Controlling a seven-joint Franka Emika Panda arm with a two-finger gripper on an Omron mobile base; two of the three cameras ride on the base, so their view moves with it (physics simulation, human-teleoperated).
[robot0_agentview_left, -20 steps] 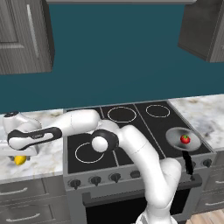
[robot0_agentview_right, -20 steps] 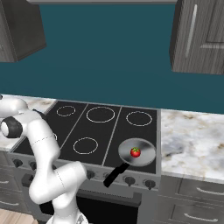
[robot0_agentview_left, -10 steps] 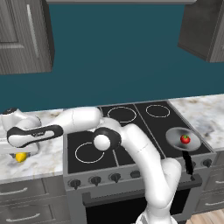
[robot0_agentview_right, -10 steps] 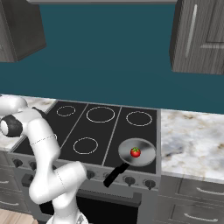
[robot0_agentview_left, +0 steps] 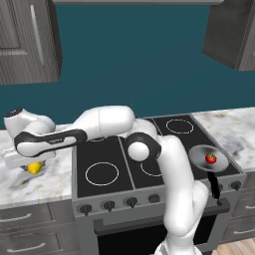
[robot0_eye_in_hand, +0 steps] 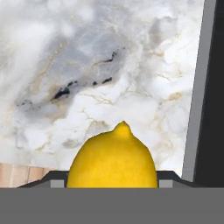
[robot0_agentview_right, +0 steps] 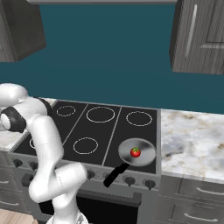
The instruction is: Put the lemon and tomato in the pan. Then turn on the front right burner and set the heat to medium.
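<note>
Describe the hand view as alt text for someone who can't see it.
A bright yellow lemon sits close to the camera at the bottom of the picture, its pointed tip up, over a white and grey marble counter. A stove's dark edge runs down the right side.

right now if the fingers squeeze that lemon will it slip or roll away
The lemon is a smooth oval with a pointed tip, so it could well squirt out of a tight pinch. On the flat marble counter the fingers flank it on both sides, so it isn't free to roll. It looks firm, probably not fragile.
</note>
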